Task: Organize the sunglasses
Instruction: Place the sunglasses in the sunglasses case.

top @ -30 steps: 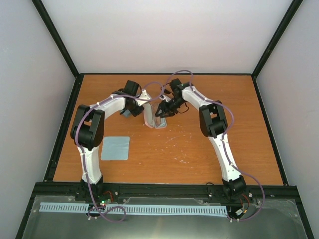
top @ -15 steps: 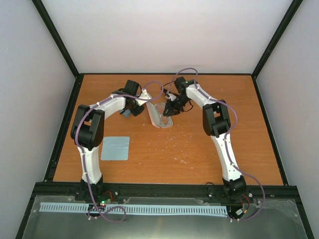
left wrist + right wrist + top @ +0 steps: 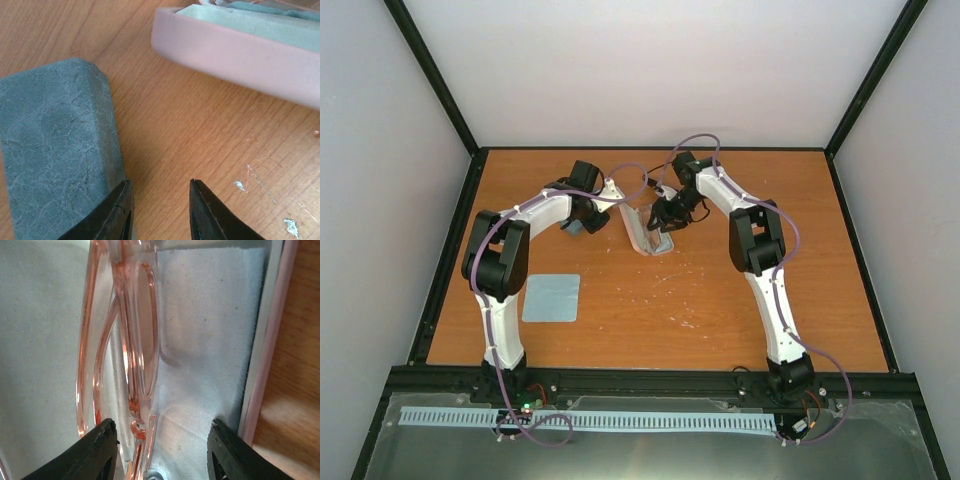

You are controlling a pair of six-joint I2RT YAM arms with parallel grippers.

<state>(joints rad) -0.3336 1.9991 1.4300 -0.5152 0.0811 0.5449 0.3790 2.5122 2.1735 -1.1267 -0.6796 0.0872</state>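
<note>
The pale reddish-clear sunglasses (image 3: 135, 340) lie folded inside the open pink case (image 3: 272, 340), on its pale lining. My right gripper (image 3: 162, 440) is open just above them, with the glasses' near end close to its left finger (image 3: 97, 450). In the top view the right gripper (image 3: 667, 213) hangs over the pink case (image 3: 648, 238). My left gripper (image 3: 160, 200) is open low over bare wood, with its left finger at the edge of the blue-grey case (image 3: 55, 150). The pink case (image 3: 240, 45) lies just beyond it. The black sunglasses are out of view.
A light-blue square cloth (image 3: 551, 297) lies on the table's left side near the left arm. The blue-grey case (image 3: 578, 226) sits under the left wrist. Purple cables loop above both arms. Black frame rails border the wooden table (image 3: 720, 300).
My right gripper has moved a little to the right and towards the back over the pink case, which has shifted slightly right. The left arm has not moved.
</note>
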